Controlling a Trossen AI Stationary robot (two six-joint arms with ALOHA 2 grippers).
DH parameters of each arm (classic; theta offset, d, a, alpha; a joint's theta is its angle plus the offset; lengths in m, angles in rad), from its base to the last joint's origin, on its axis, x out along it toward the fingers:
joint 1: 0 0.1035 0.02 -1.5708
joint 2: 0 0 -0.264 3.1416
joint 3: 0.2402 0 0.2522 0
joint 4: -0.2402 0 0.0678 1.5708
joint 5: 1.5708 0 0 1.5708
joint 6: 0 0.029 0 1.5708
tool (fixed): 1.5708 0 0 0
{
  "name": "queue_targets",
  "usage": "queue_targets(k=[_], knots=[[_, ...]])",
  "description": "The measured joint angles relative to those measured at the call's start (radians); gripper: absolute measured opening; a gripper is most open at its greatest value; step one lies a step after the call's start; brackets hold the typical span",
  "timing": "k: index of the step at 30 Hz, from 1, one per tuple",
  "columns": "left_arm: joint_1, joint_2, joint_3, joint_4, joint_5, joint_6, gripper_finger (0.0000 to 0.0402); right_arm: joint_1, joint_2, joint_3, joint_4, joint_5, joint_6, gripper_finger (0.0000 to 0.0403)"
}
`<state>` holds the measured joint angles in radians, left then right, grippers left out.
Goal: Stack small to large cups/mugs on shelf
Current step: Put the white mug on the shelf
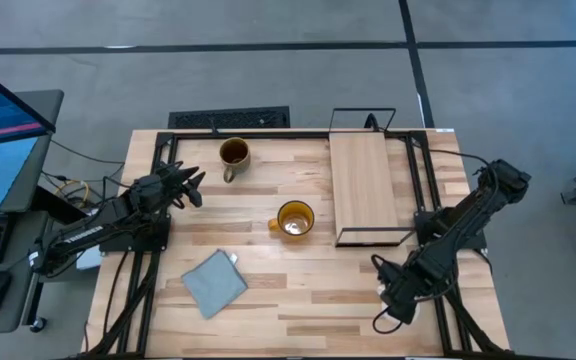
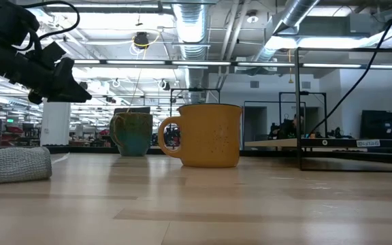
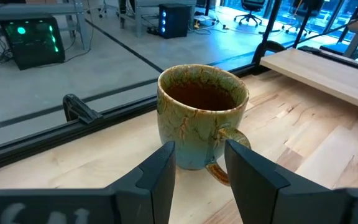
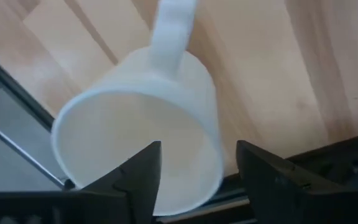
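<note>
Right wrist view shows your right gripper (image 4: 194,168) straddling the white mug's (image 4: 142,137) rim at the table's near right corner, jaws apart, not visibly clamped, shelf (image 1: 363,185) bare.

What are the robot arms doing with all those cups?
They are tidying mugs onto the shelf, which holds nothing yet. The left hand points at the brown-green mug near the table's far edge, fingers apart, not gripping it. The right hand, at the table's near right corner, has its fingers either side of the rim of the small white mug. The yellow mug waits mid-table, with a grey cloth nearby.
</note>
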<state>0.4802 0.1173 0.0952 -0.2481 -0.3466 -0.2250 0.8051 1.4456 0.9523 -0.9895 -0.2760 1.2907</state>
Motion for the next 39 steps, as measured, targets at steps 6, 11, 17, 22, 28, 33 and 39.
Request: queue_targets(k=[6, 11, 17, 22, 28, 33, 39], knots=[[0.000, 0.000, 0.000, 0.000, 0.000, 0.000, 0.0130, 0.000, 0.000, -0.027, 0.040, 0.000, 0.001, 0.0154], [0.000, 0.000, -0.001, 0.000, 0.000, -0.006, 0.0130, 0.000, 0.000, -0.039, 0.037, -0.002, 0.001, 0.0091], [0.000, 0.000, -0.001, 0.000, 0.000, -0.007, 0.0130, 0.000, 0.000, -0.040, 0.034, -0.006, -0.016, 0.0024], [0.000, 0.000, -0.001, 0.001, 0.000, -0.007, 0.0130, 0.000, 0.000, -0.040, 0.033, -0.012, -0.016, 0.0017], [0.000, 0.000, -0.002, 0.011, 0.000, -0.007, 0.0130, -0.009, -0.012, -0.040, 0.010, -0.070, -0.032, 0.0010], [0.000, 0.000, -0.002, 0.012, 0.000, -0.007, 0.0130, -0.033, -0.050, -0.011, -0.096, -0.080, -0.060, 0.0009], [0.000, 0.000, -0.002, 0.012, 0.000, -0.008, 0.0130, -0.097, -0.124, 0.069, -0.264, -0.074, -0.113, 0.0009]])
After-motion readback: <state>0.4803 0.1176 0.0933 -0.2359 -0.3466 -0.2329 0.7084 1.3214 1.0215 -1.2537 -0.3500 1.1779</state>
